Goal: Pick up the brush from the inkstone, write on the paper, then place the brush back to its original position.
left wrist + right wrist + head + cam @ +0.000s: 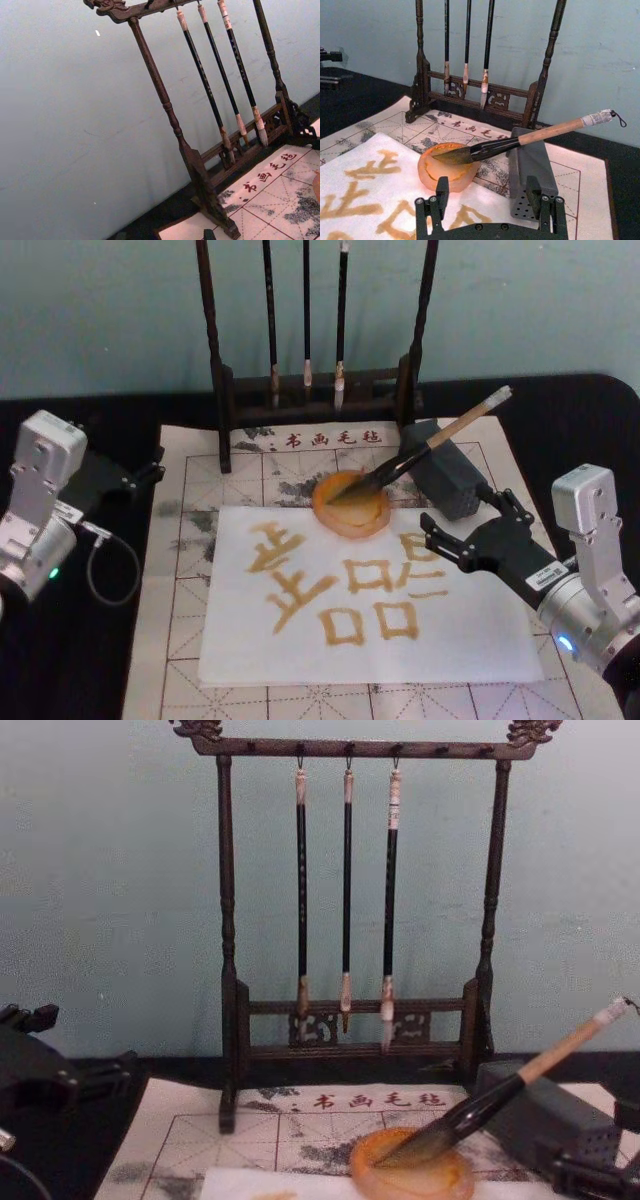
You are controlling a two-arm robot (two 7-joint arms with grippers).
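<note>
The brush (440,440) lies slanted, its dark tip in the round orange inkstone (352,523) and its tan handle propped on a grey block (445,480). The same brush (520,142) and inkstone (447,175) show in the right wrist view. In front of the inkstone lies the white paper (480,640), which bears several golden-brown characters. My right gripper (430,537) hovers open and empty over the paper's right edge. It points at the inkstone, a short way from it, with its fingers (441,187) spread. My left gripper (155,465) is parked open at the left, off the mat.
A dark wooden brush stand (315,390) with three thin hanging brushes (347,890) stands behind the inkstone against the pale wall. A beige felt mat (190,540) with a red grid lies under the paper on the black table (80,660). A cable loops beside the left arm.
</note>
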